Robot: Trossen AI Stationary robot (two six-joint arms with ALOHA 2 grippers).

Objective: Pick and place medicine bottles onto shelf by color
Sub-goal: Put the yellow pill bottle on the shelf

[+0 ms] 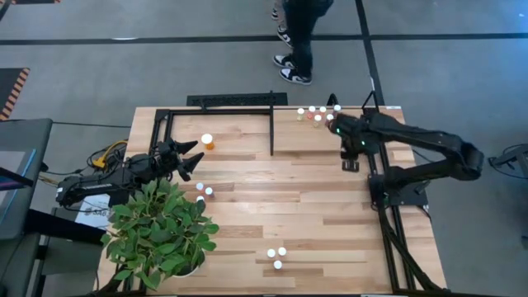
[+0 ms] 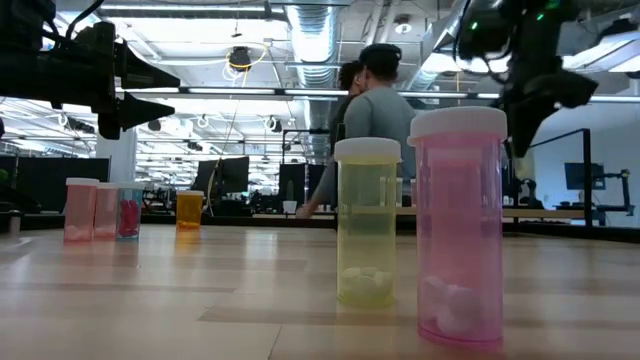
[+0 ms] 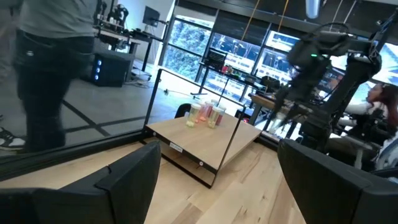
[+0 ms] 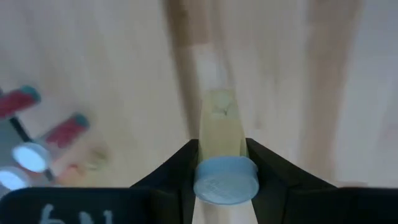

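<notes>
Right hand clamped on yellow bottle above shelf, bottle cluster beside; left hand apart near orange bottle.

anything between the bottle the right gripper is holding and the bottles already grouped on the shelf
Nothing visible does. The right gripper is shut on a yellowish bottle, held above bare wood; the grouped bottles stand just beside it on the shelf.

The right arm reaches in over the table's far right corner, elbow folded — its gripper pinched on a yellow vial. The left gripper (fingers spread wide) hangs at the left side.
</notes>
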